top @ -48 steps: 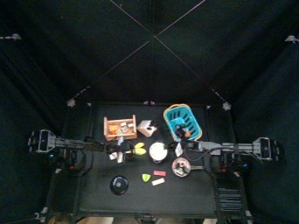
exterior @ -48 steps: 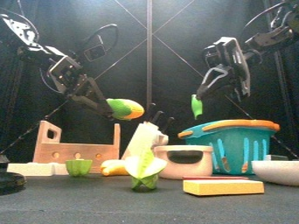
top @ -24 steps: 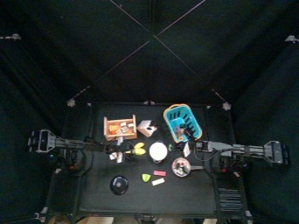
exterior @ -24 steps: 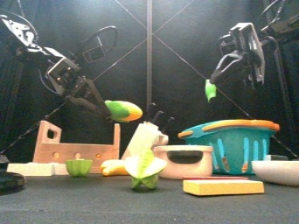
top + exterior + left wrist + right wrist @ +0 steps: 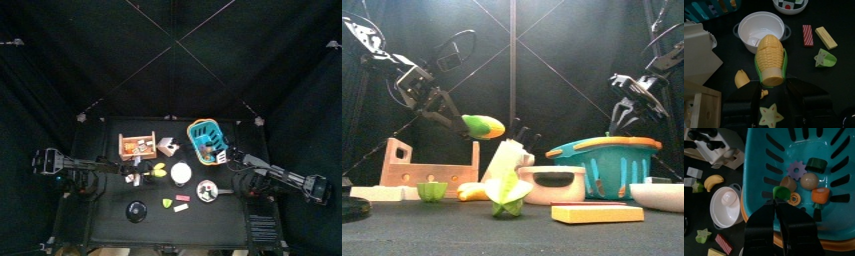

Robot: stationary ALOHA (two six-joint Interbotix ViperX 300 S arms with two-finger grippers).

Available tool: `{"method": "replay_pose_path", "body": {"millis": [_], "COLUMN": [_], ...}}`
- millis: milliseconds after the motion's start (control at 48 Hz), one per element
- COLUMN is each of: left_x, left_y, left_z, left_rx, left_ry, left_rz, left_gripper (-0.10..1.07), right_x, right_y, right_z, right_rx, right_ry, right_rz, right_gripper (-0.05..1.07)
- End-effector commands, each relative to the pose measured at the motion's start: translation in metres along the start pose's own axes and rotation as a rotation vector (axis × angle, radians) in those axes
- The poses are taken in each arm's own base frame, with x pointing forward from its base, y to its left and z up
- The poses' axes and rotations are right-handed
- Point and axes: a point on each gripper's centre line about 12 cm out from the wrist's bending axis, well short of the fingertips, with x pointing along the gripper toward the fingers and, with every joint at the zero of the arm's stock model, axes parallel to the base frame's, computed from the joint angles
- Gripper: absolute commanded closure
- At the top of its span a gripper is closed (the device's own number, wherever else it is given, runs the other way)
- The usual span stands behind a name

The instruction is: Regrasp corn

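In the top view, the left arm reaches in from the left and its place matches the earlier pictures. The right arm has swung: a second ago it lay level toward the middle of the worktop (image 5: 114, 215), now it slants up to the blue basket (image 5: 205, 140), with its gripper at the basket's near corner.

In the front view, the left gripper (image 5: 460, 118) holds the corn (image 5: 482, 126) in the air, above the wooden rack (image 5: 425, 168), just as before. The right gripper (image 5: 627, 112) was high and more to the middle a second ago, with a small green piece hanging from it. Now it is lower and farther right, over the basket's orange rim (image 5: 604, 145), and a bit of the green piece is visible at its tips here.

In the left wrist view, the jaws are clamped on the green husk end of the corn (image 5: 771, 60), and its yellow cob points out over the white pot (image 5: 761, 31). A lime-green piece (image 5: 825, 58) lies on the worktop near it.

In the right wrist view, the right gripper (image 5: 778, 202) is over the inside of the basket (image 5: 827, 158). Its jaws stand only a little apart, and the green piece (image 5: 781, 192) is at their tips. They still grip it.
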Motion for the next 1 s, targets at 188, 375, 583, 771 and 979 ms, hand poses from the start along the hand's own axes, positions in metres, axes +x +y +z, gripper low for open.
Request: {"method": "replay_pose_path", "body": {"millis": [188,375,583,771,979], "left_x": [-0.002,-0.002,-0.002,-0.002,-0.002], "left_y": [0.002,0.002,0.002,0.002,0.001], "left_z": [0.007,0.007,0.007,0.007,0.008], "left_rx": [0.001,0.001,-0.001,-0.001,0.002], "left_ry": [-0.024,-0.024,-0.024,-0.024,-0.028], "left_rz": [0.004,0.004,0.004,0.004,0.002], "left_gripper": [0.36,0.36,0.36,0.36,0.36], "right_x": [-0.001,0.0,0.0,-0.001,-0.008], "right_y": [0.001,0.0,0.0,0.001,0.01], "right_z": [0.003,0.002,0.002,0.002,0.013], "right_rx": [0.0,0.0,-0.001,-0.002,-0.004], "right_ry": [-0.012,-0.009,-0.009,-0.011,-0.058], "right_rz": [0.005,0.003,0.004,0.005,0.048], "right_gripper": [0.43,0.36,0.36,0.36,0.37]}}
